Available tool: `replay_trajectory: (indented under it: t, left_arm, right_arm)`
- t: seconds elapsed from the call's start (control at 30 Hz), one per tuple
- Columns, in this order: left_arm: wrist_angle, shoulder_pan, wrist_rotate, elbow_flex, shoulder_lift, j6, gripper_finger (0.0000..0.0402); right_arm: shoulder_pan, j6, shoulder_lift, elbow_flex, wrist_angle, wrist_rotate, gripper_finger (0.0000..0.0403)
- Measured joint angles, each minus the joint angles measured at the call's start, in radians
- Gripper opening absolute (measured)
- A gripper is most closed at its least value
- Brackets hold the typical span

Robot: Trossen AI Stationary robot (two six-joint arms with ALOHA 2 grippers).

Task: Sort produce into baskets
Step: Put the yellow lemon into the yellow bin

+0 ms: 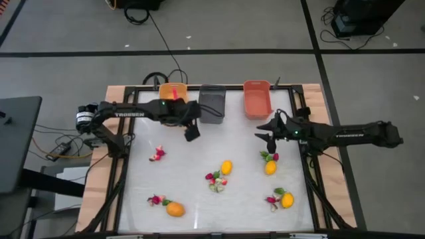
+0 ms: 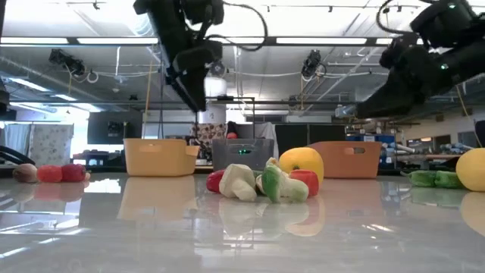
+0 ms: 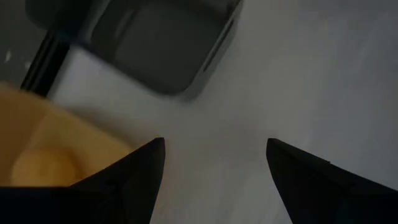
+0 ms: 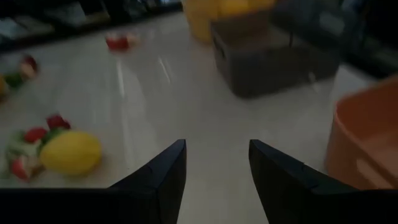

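Observation:
Three baskets stand in a row at the table's far edge: yellow (image 1: 173, 91), dark grey (image 1: 212, 103) and salmon (image 1: 257, 98). Produce lies scattered on the white table: yellow fruits (image 1: 226, 166) (image 1: 175, 209) (image 1: 287, 199) and small red, pink and green pieces (image 1: 157, 154) (image 1: 214, 179). My left gripper (image 1: 192, 131) hangs open and empty above the table, just in front of the gap between the yellow and grey baskets (image 3: 155, 43). A yellow fruit (image 3: 43, 165) lies inside the yellow basket. My right gripper (image 1: 269, 136) stands open and empty near the salmon basket (image 4: 367, 143), above a yellow fruit (image 1: 270, 167).
Free table lies between the baskets and the scattered pieces. A black frame (image 1: 133, 89) runs round the table, with cables behind the baskets. In the low view a cluster of fruit and pale pieces (image 2: 265, 182) sits mid-table, in front of the baskets.

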Motion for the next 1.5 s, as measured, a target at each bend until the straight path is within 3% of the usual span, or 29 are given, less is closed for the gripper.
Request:
replay_trajectory:
  t: [0.2, 0.37, 0.5, 0.7, 0.97, 1.17, 1.5]
  left_arm:
    - [0.112, -0.024, 0.016, 0.000, 0.000, 0.079, 0.0286]
    - [0.182, -0.033, 0.051, 0.000, 0.013, 0.145, 0.0286]
    - [0.231, -0.044, 0.068, 0.000, 0.050, 0.171, 0.0286]
    - [0.241, -0.072, 0.072, 0.000, 0.108, 0.183, 0.0286]
    - [0.362, -0.155, 0.074, 0.000, 0.195, 0.178, 0.0286]
    - [0.412, -0.226, 0.074, 0.000, 0.249, 0.140, 0.0286]
    - [0.413, -0.338, 0.048, 0.000, 0.256, 0.045, 0.0286]
  right_arm:
    - [0.034, 0.014, 0.059, 0.174, -0.304, -0.070, 0.0188]
    - [0.129, 0.093, 0.135, 0.272, -0.370, -0.104, 0.0188]
    - [0.224, 0.288, 0.215, 0.320, -0.400, -0.068, 0.0188]
    - [0.354, 0.622, 0.306, 0.405, -0.591, -0.059, 0.0188]
    - [0.538, 0.846, 0.413, 0.535, -0.860, -0.082, 0.0188]
    - [0.654, 0.575, 0.489, 0.628, -0.976, -0.106, 0.0188]
    - [0.757, 0.010, 0.690, 0.637, -0.985, -0.005, 0.0216]
